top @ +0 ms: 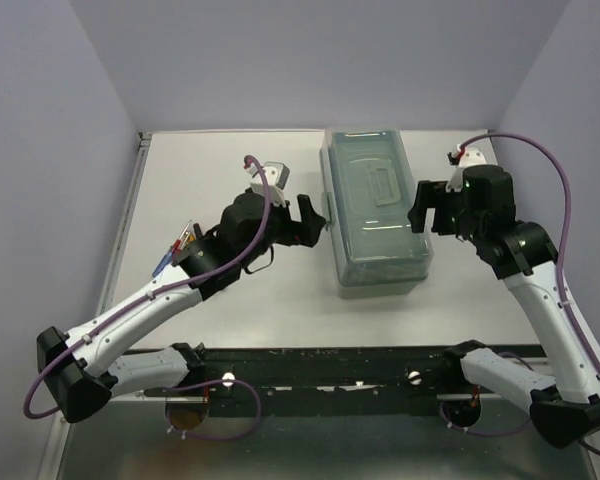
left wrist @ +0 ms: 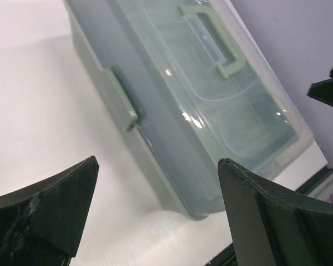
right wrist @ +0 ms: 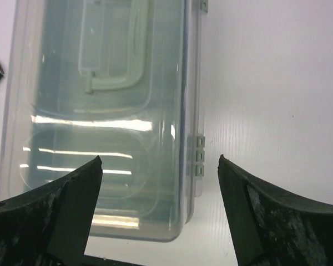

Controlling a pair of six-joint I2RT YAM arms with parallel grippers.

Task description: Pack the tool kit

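The tool kit (top: 377, 210), a sage-green box under a translucent lid, stands closed in the middle of the table with its handle (left wrist: 211, 39) folded flat. My left gripper (top: 318, 222) hovers open at the box's left side, level with the side latch (left wrist: 125, 100), holding nothing. In the left wrist view the gripper (left wrist: 158, 162) faces the tool kit (left wrist: 200, 100) across bare table. My right gripper (top: 420, 208) is open at the box's right side, also holding nothing. In the right wrist view the gripper (right wrist: 160, 159) straddles the hinged edge (right wrist: 196, 155) of the tool kit (right wrist: 100, 111) from above, apart from it.
A few small red and blue tools (top: 180, 243) lie on the table at the left, partly hidden under my left arm. A black rail (top: 330, 370) runs along the near edge. Walls close in the left, back and right sides.
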